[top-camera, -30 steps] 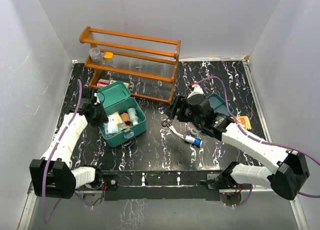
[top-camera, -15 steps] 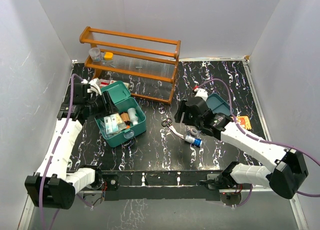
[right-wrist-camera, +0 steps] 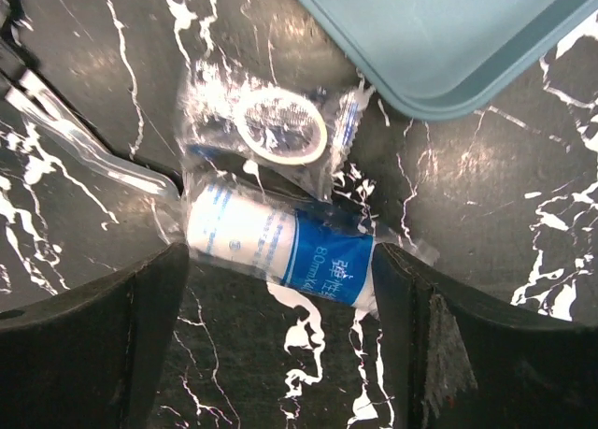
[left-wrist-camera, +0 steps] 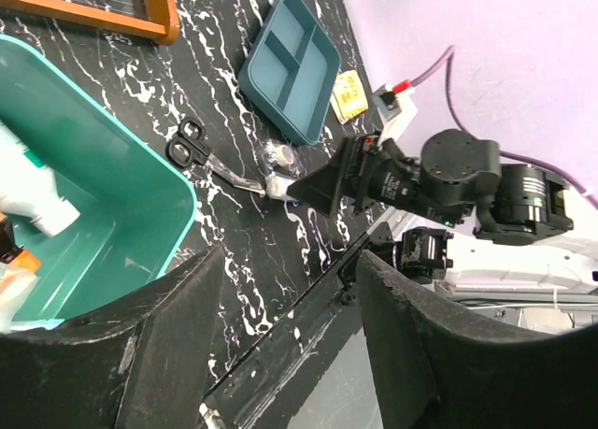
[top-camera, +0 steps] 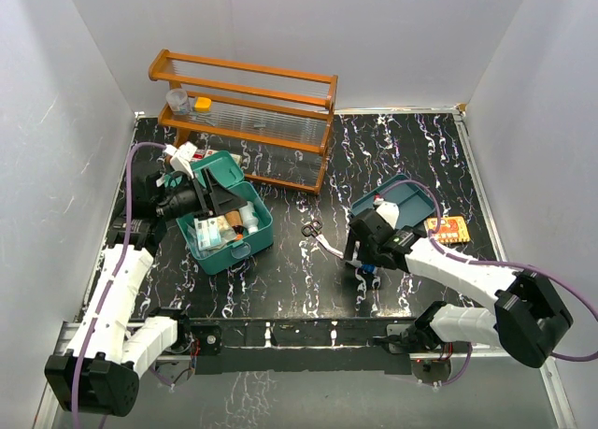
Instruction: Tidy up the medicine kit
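The medicine kit (top-camera: 260,237), a teal-green box with its lid up, stands at the left and holds bottles and small packs. Its corner shows in the left wrist view (left-wrist-camera: 140,181). My left gripper (top-camera: 211,192) is open and empty, raised over the kit's back edge; its fingers (left-wrist-camera: 159,354) frame the table beyond. My right gripper (top-camera: 363,259) is open and low over a wrapped blue-and-white bandage roll (right-wrist-camera: 280,247), one finger at each end of it. A wrapped tape roll (right-wrist-camera: 280,125) lies just behind the bandage.
A shallow dark teal tray (top-camera: 411,195) lies behind the right gripper, a yellow packet (top-camera: 447,229) to its right. Small black scissors (top-camera: 313,228) lie between kit and bandage. A wooden rack (top-camera: 243,111) with cups stands at the back.
My right gripper moved from beside the tray toward the near edge and came down over the bandage roll. My left gripper rose and swung right, from beside the kit to over it.
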`<control>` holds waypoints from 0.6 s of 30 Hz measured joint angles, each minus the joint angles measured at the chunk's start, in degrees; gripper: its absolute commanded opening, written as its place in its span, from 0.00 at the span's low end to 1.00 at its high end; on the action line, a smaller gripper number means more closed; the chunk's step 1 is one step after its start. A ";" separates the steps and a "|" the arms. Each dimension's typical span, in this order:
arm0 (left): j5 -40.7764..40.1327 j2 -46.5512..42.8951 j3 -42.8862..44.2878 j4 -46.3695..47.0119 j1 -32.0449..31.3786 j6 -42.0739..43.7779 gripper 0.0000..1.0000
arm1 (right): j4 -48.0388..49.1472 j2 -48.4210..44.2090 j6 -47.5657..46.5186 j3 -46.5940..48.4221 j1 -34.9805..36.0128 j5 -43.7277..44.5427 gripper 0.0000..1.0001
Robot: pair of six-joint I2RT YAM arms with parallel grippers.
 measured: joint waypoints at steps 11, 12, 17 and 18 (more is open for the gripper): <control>2.12 -1.07 -0.85 3.63 -0.35 -2.56 0.58 | 1.44 0.79 1.51 -2.16 -0.22 -12.90 0.75; 2.16 -1.07 -0.92 4.04 -0.35 -2.75 0.58 | 1.44 0.79 1.53 -2.16 -0.22 -13.97 0.75; 2.27 -1.07 -1.79 5.27 -0.46 -3.39 0.58 | 1.27 0.79 1.64 -2.05 -0.22 -16.90 0.77; 2.25 -1.07 -1.81 5.25 -0.46 -3.41 0.58 | 1.25 0.81 1.51 -1.95 -0.22 -17.46 0.78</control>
